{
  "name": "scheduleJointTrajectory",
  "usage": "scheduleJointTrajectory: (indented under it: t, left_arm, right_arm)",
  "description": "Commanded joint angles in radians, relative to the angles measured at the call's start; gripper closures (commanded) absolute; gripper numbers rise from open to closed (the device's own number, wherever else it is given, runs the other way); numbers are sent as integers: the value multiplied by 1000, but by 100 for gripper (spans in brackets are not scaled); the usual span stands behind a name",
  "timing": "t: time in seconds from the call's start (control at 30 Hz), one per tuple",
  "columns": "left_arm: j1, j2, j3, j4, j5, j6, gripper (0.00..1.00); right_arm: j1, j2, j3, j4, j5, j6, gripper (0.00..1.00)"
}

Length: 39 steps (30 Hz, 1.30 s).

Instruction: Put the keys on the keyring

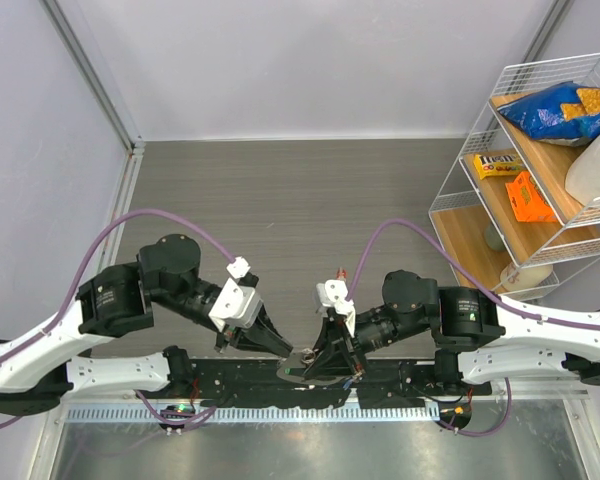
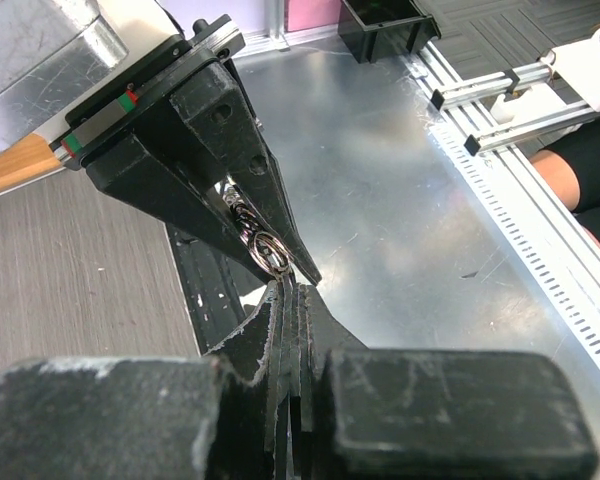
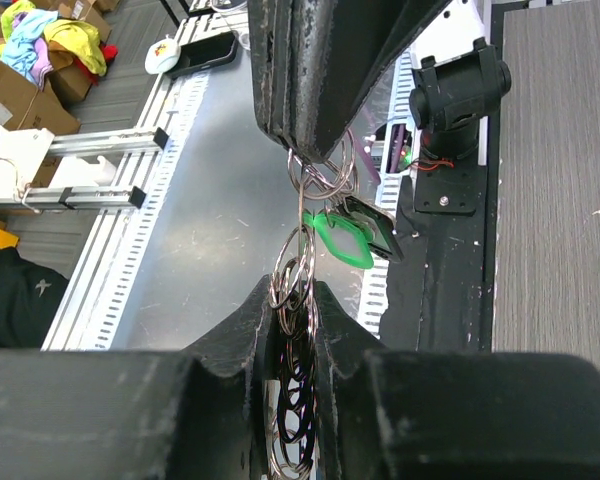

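Observation:
Both grippers meet tip to tip above the black base rail. My right gripper (image 3: 295, 292) is shut on the keyring's chain of small linked silver rings (image 3: 298, 265), which runs down between its fingers. My left gripper (image 2: 292, 292) is shut on the upper ring (image 3: 325, 165); its dark fingers (image 3: 310, 80) come down from the top of the right wrist view. A green-headed key (image 3: 342, 238) and a dark key (image 3: 378, 228) hang from that ring, to the right of the chain. In the top view the left gripper (image 1: 280, 347) and right gripper (image 1: 315, 352) almost touch.
A brushed metal sheet (image 2: 430, 200) lies below the grippers, edged by slotted aluminium rails (image 3: 100, 230). The arms' black base rail (image 3: 450, 260) runs beside it. A white wire rack (image 1: 540, 170) with snack packets stands at the back right.

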Motion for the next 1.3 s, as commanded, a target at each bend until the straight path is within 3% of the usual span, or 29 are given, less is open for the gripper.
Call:
scheduleJointTrajectory:
  t: [0.0,0.07,0.13,0.77,1.27]
  left_arm:
    - [-12,-10,28,43,-22,21,100]
    - [-18,-7,31,37,-33,28,100]
    - [-26,-7,29,37,-46,31,100]
    - [-29,15,11,50,-88,61,99]
    - [-31,36,17,35,-60,81,87]
  right_arm:
    - [4,-9,1,0,-92,-37,87]
    - [4,-7,1,1,-97,-45,88]
    - [4,-4,2,1,-100,-45,94]
    - [4,-18,12,55,-155,-8,94]
    - [4,-30,25,67,-163,-2,94]
